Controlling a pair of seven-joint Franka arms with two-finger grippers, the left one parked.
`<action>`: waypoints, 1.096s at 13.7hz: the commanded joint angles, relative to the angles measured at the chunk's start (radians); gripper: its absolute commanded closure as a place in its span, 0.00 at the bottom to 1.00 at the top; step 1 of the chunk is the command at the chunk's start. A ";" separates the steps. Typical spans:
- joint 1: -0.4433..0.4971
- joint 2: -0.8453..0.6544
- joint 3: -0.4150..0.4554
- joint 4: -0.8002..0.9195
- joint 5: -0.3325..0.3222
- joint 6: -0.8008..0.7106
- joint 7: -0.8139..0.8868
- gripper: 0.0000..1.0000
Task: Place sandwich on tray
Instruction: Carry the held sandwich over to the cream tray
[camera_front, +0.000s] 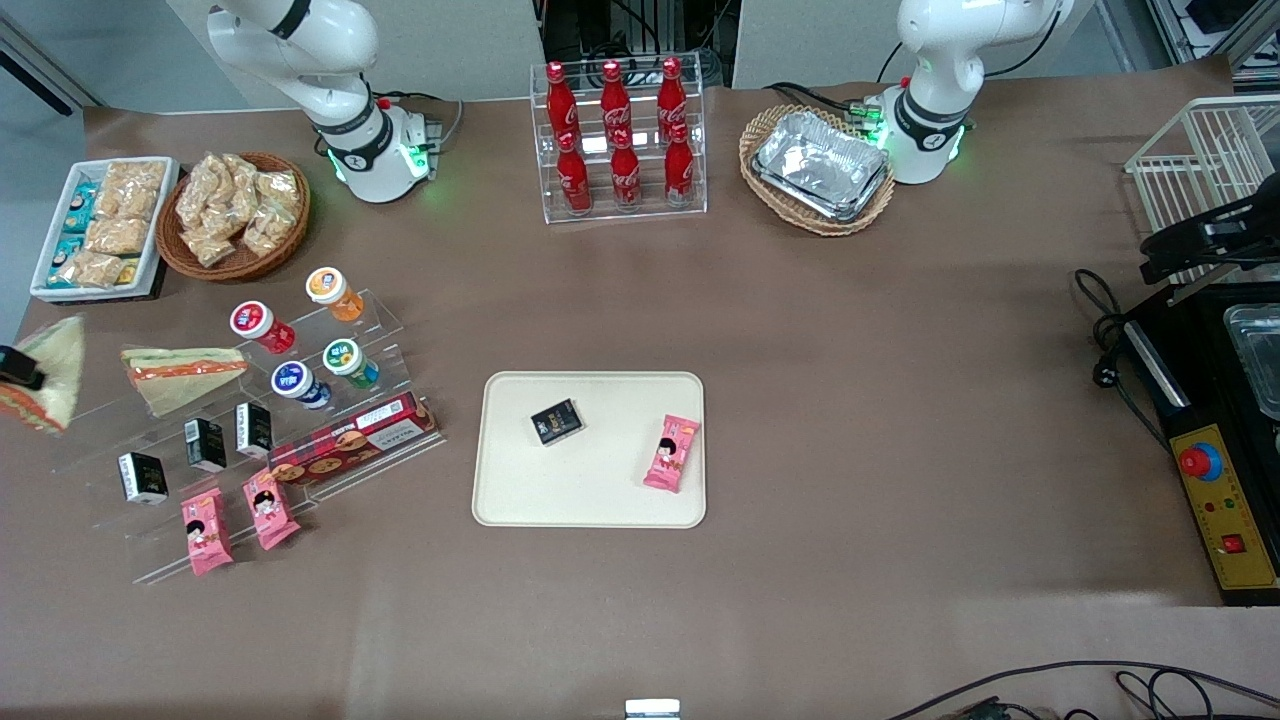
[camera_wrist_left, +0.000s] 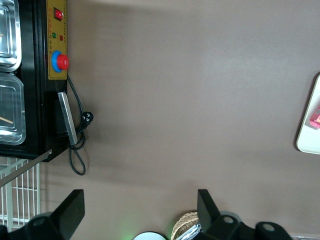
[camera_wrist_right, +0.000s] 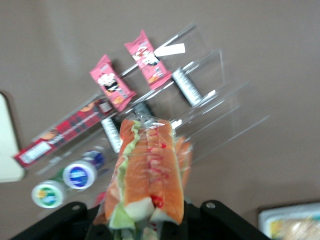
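The gripper (camera_wrist_right: 145, 227) is clamped on the sandwich (camera_wrist_right: 147, 175), one finger on each bread face, and holds it in the air with the cut edge of orange and green filling toward the wrist camera. In the front view the sandwich (camera_front: 45, 375) hangs at the working arm's end of the table, above the clear stepped rack (camera_front: 330, 400) and beside a paler wedge (camera_front: 180, 375) lying on that rack. The rack also carries small pots (camera_front: 290, 340), black boxes (camera_front: 205, 445), a long red box (camera_front: 350, 440) and two pink packets (camera_front: 235, 520). The tray (camera_front: 590, 500) lies flat at mid-table, well apart from the sandwich, toward the parked arm; on it rest a black box (camera_front: 556, 421) and a pink packet (camera_front: 672, 453), set apart from each other.
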 joint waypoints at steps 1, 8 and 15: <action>0.145 -0.042 -0.004 0.015 -0.035 -0.102 0.381 1.00; 0.426 -0.039 -0.003 0.015 -0.026 -0.165 1.147 1.00; 0.610 0.048 -0.001 0.021 0.054 -0.027 1.779 1.00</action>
